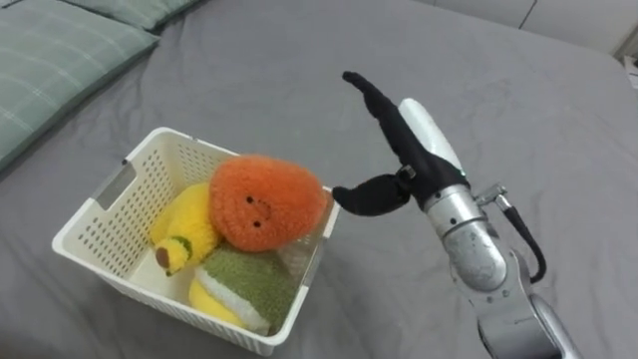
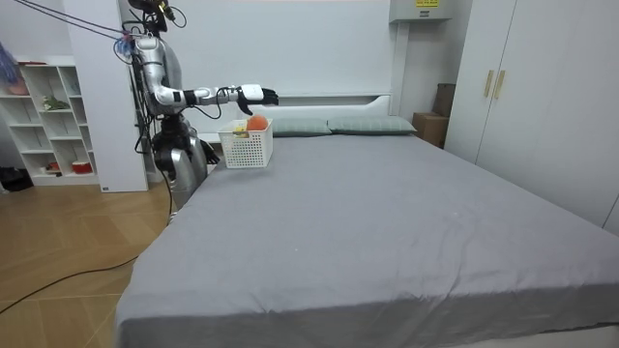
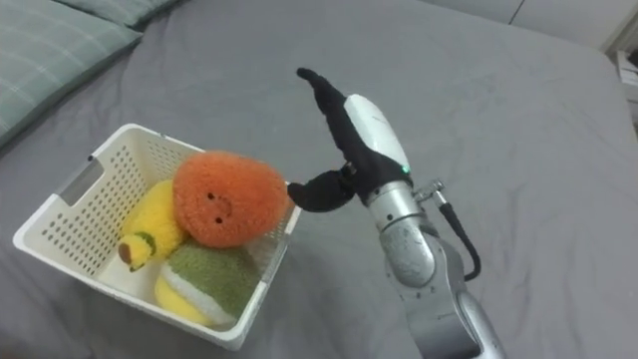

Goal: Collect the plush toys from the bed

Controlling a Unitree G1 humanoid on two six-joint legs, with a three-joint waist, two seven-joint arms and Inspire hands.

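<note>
Black-gloved and spread flat, the right hand [image 1: 411, 158] hangs empty above the bed [image 1: 518, 110], fingers straight, thumb pointing at the basket [image 1: 150, 170] just to its left. Nearest the thumb, the orange toy [image 1: 261, 202] sits heaped on top, probably because the banana [image 1: 184, 227] and green toy [image 1: 249, 282] beyond and below it fill the basket's floor. The sheet around the hand is bare, so collecting looks nearly done.

Grey bed [image 1: 518, 110], white basket [image 1: 105, 224] standing on it, green checked pillows [image 1: 50, 60] near the basket
</note>
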